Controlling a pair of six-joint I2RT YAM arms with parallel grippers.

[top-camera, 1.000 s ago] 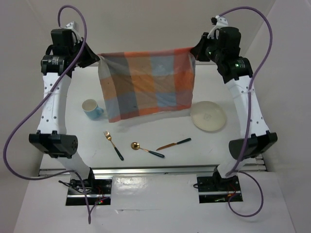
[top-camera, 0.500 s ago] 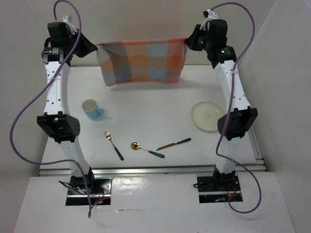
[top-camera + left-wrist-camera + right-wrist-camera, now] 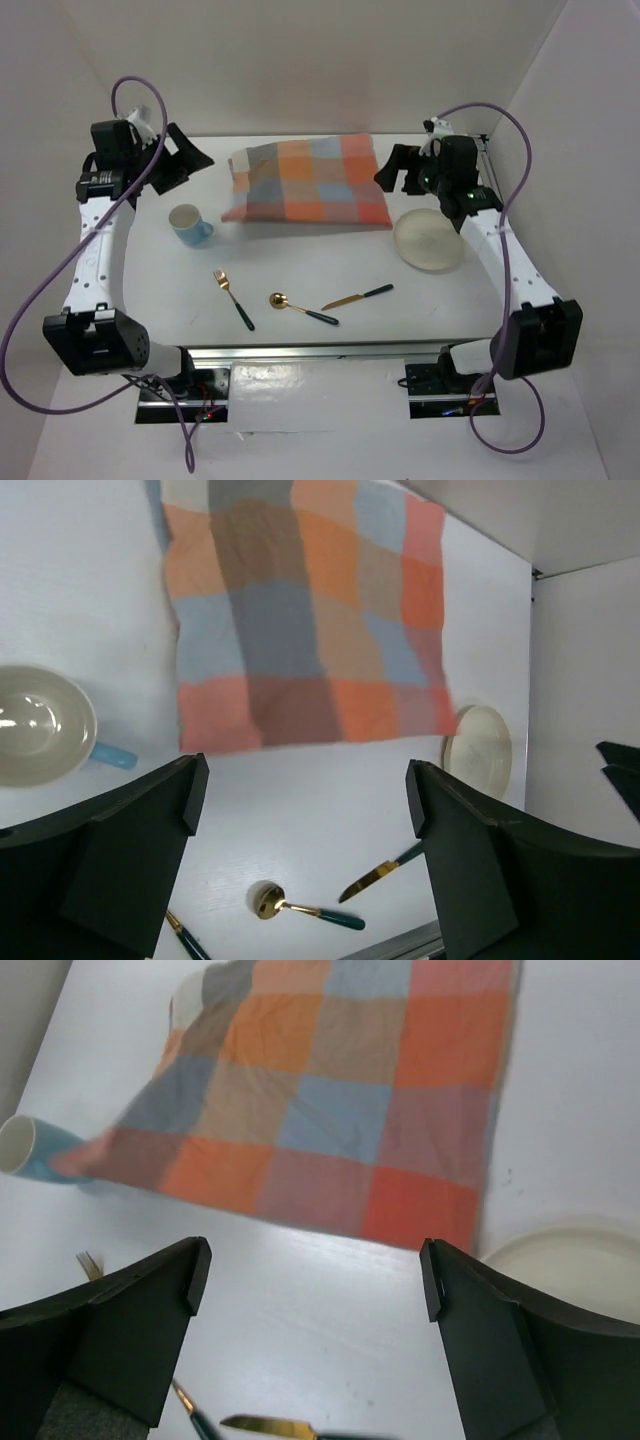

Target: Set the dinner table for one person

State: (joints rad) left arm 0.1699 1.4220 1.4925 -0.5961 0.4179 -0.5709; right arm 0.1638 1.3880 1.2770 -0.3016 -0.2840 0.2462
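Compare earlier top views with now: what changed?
The checked cloth, held stretched in the air by the left pincer and right pincer, is now dropping onto the far side of the dinner table; both have let go and stand open. The cup, fork, spoon, knife and plate stayed put.

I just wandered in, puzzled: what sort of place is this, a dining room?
Probably a robotics test bench, not a home: a left arm and right arm are bolted by a white dinner table, plain white walls box it in, and a checked cloth mat is dropping onto it, where a plate lies.
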